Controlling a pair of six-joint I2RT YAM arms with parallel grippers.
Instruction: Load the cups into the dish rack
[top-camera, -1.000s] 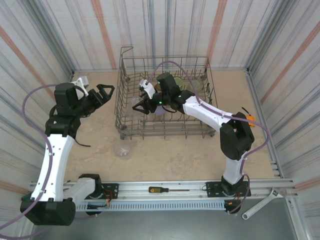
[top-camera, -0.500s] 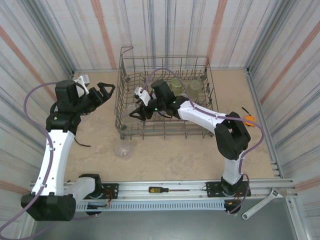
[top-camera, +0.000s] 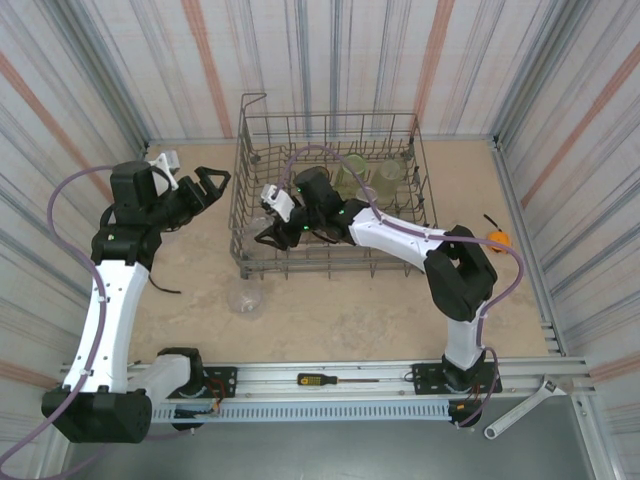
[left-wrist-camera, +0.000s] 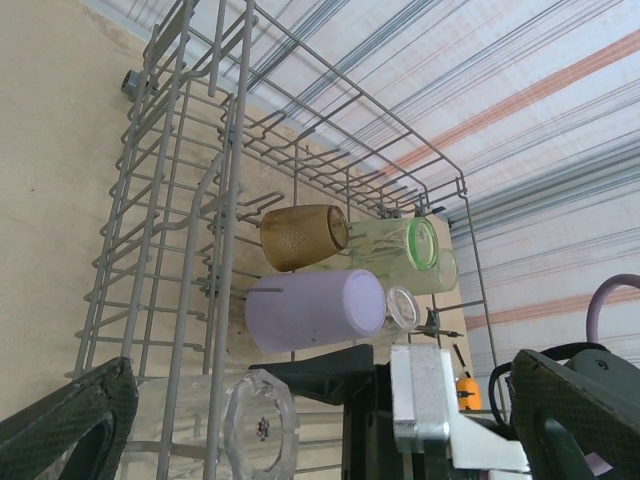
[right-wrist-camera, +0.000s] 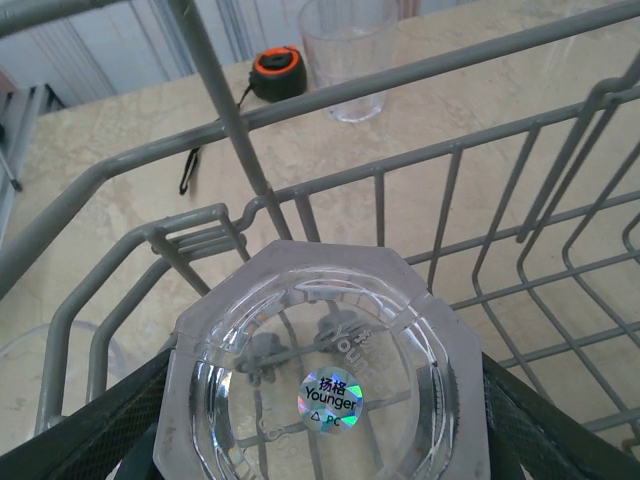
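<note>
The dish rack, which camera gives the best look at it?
Top external: the whole dish rack is in frame, all four sides. Left wrist shows one end with cups inside; right wrist shows a few wires close up.

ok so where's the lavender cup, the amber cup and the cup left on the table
lavender cup (left-wrist-camera: 312, 310), left wrist view, middle of its side
amber cup (left-wrist-camera: 300, 238), left wrist view, middle of its side
table cup (top-camera: 245, 298), top external view, its middle seen from above
</note>
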